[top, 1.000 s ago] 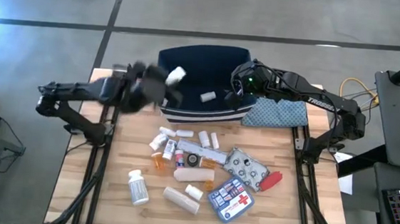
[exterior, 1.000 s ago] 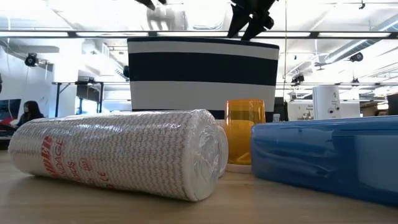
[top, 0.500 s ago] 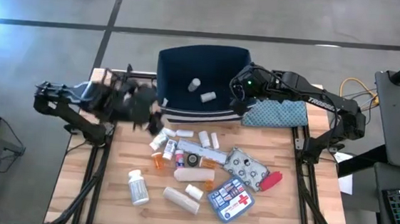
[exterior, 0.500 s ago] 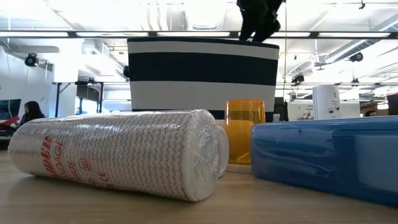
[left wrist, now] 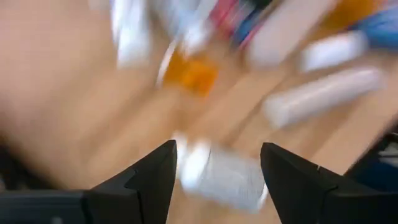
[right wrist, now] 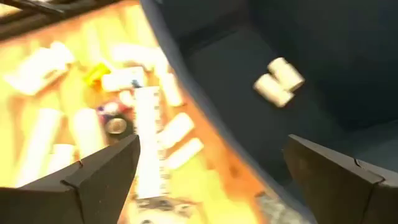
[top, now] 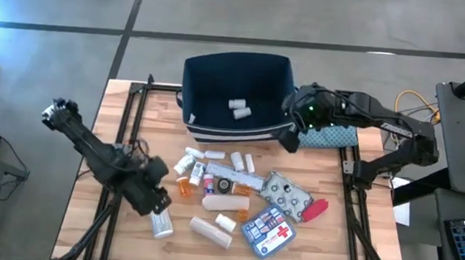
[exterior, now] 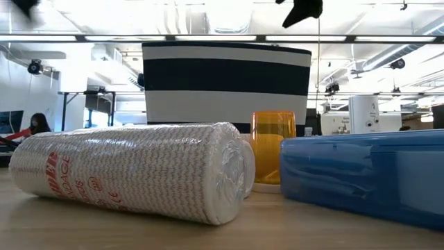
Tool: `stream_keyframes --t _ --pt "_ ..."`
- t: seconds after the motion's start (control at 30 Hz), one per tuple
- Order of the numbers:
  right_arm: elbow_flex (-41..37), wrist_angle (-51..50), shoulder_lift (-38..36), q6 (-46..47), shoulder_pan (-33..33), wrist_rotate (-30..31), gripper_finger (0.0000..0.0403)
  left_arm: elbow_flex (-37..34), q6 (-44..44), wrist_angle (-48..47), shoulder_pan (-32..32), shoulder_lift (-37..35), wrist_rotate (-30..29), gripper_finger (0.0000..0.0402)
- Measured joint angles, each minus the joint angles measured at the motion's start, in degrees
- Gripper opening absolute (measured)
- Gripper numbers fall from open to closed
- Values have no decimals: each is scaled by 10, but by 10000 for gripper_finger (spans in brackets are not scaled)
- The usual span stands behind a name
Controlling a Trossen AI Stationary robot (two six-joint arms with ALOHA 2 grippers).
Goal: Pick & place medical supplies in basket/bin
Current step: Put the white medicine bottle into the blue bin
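The navy bin (top: 235, 93) stands at the table's far edge with two small white items (top: 238, 107) on its floor. The supplies lie spread in front of it: an orange vial (top: 185, 188), bandage rolls (top: 210, 232), a blister pack (top: 284, 192), a blue pouch (top: 269, 227) and a red tool (top: 316, 210). My left gripper (top: 156, 207) hangs open, pointing down over a white pill bottle (top: 159, 221) at the near left. That bottle (left wrist: 217, 174) shows between its fingers, apart from them. My right gripper (top: 289, 128) hovers open by the bin's right wall.
A blue-grey patterned cloth (top: 325, 134) lies at the far right beside the bin, under my right arm. Bare wood shows along the table's left side and at its near right corner. In the low view a bandage roll (exterior: 132, 170) lies close in front.
A white item that was at my left gripper above the bin's left rim now lies in the bin. My left gripper has swung toward the near edge and down, tipping to point down over the white pill bottle. My right gripper has drawn a little toward the right edge.
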Motion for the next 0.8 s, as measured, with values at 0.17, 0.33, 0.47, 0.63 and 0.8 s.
stream_keyframes --t 0.17,0.33,0.47,0.63,0.8 --pt "0 2 22 32 2 1 384 -98 -217 118 -23 12 95 212" --pt "0 3 56 25 3 1 384 -131 -342 215 -62 40 98 212" --pt "0 3 80 7 2 2 384 -122 -427 214 -95 79 108 223" --pt "0 2 102 -19 3 15 384 -105 -469 213 -113 135 188 270" --pt "0 2 106 -42 2 32 384 -75 -477 209 -106 182 204 320"
